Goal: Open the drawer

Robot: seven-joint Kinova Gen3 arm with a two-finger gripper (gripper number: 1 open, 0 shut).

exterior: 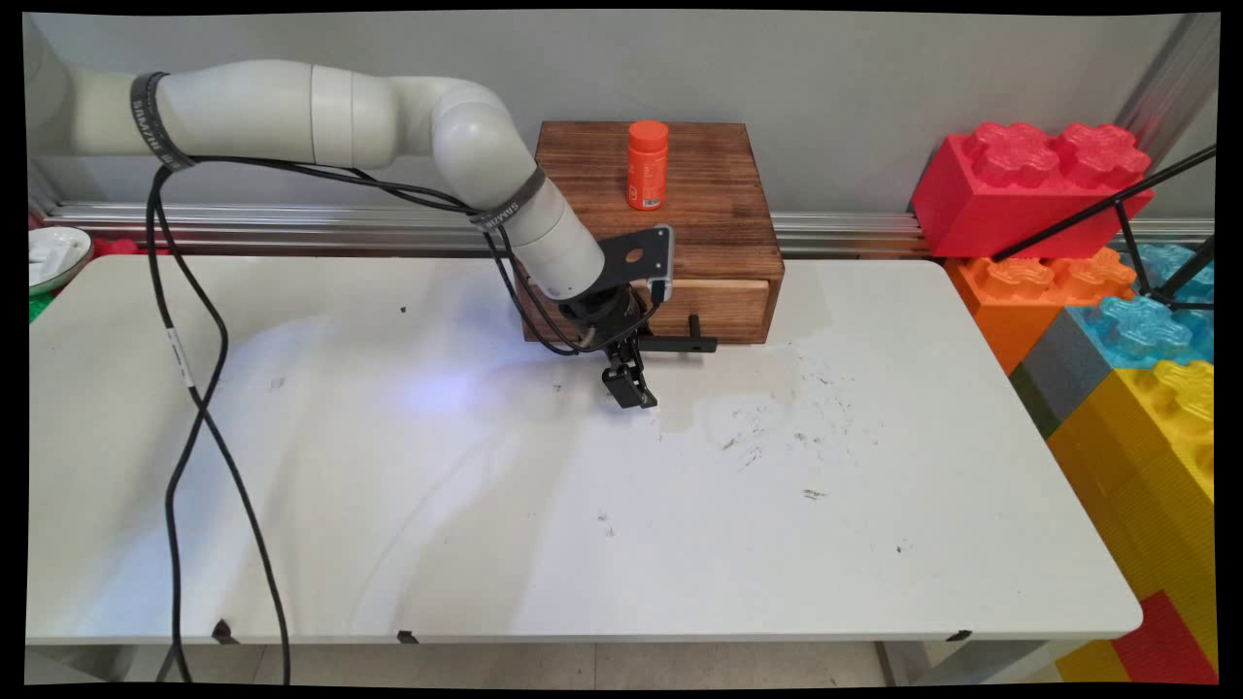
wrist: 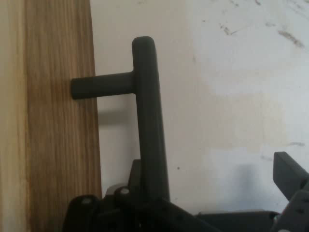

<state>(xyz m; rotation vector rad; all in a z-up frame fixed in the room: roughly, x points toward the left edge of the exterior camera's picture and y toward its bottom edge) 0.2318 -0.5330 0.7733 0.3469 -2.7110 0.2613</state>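
Note:
A dark wooden box [exterior: 680,184] stands at the back of the white table [exterior: 486,505], against the wall. Its lighter drawer front [exterior: 719,306] carries a black bar handle [exterior: 680,344] on a short post. An orange bottle [exterior: 647,165] stands upright on top of the box. My gripper [exterior: 633,374] hangs at the handle's left end, pointing down at the table. In the hand view it [wrist: 212,166] is open. The handle bar [wrist: 147,111] runs between the fingers, close to the left one, and the drawer front [wrist: 58,116] fills the left side.
Large toy blocks, red [exterior: 1029,184], orange [exterior: 1039,282] and yellow [exterior: 1146,456], are stacked off the table's right end. A black tripod leg [exterior: 1097,209] crosses them. A white dish [exterior: 53,254] sits at the far left. Black cables [exterior: 189,388] hang over the table's left part.

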